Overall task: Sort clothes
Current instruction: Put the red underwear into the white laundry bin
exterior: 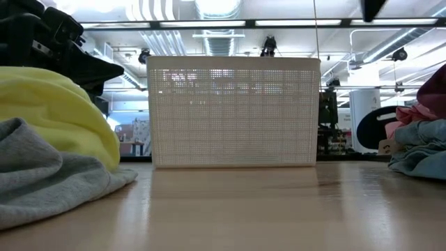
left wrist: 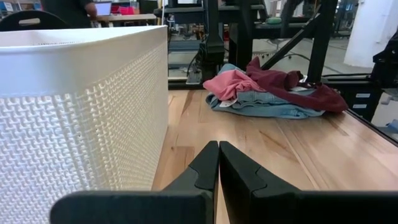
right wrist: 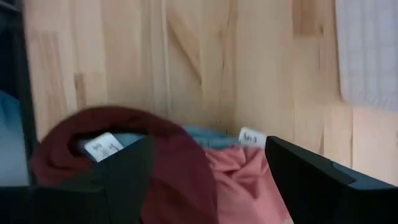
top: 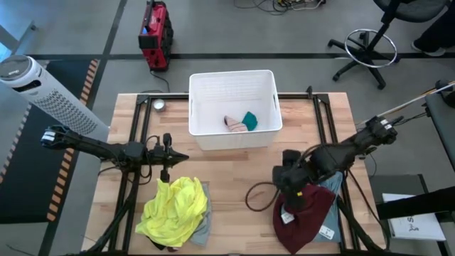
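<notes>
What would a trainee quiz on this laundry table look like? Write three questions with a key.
1. True or false: the white basket holds no clothes.
2. The right gripper hangs over which pile: A) yellow top, B) maroon garment?
3. Fill in: the left gripper has its fingers ____.

Key: 1. False; a teal piece and a pink piece lie inside. 2. B. 3. shut.
</notes>
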